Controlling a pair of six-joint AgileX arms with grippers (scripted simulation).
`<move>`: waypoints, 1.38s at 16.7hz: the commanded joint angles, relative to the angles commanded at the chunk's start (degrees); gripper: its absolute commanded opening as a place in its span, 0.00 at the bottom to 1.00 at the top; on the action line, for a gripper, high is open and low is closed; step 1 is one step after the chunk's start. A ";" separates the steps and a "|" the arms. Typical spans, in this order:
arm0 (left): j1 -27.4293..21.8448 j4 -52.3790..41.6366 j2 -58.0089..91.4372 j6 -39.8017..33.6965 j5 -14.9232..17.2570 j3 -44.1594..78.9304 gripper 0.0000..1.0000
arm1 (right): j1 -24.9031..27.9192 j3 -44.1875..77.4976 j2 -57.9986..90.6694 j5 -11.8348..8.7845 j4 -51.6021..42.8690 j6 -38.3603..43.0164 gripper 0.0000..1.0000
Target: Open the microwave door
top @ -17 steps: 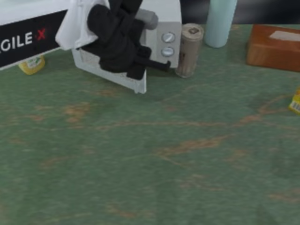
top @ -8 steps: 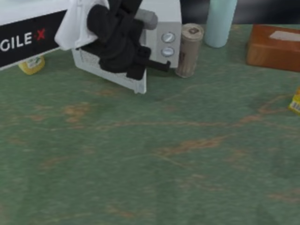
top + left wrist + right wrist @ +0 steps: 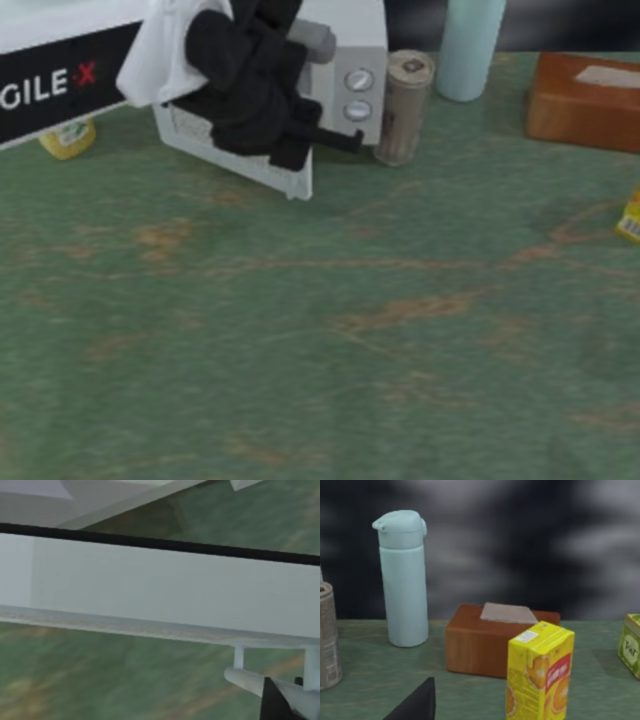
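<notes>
microwave (image 3: 345, 60): white, back-left | microwave door (image 3: 240, 160): swung partly open

Table (image 3: 400, 380): a flat green top with thin orange-brown streaks, like stone. It fills almost the whole top view.
Far edge: the green top stops at the back, and it is dark past it.
Background (image 3: 520, 540): black and grey, cloudy and blurry. No wall or window can be made out.
Floor: cannot tell.
Light: soft and even, with faint shadows on the green top.
</notes>
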 joint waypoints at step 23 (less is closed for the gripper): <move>1.22 1.11 -2.57 4.36 2.54 -3.52 0.00 | 0.00 0.00 0.00 0.00 0.00 0.00 1.00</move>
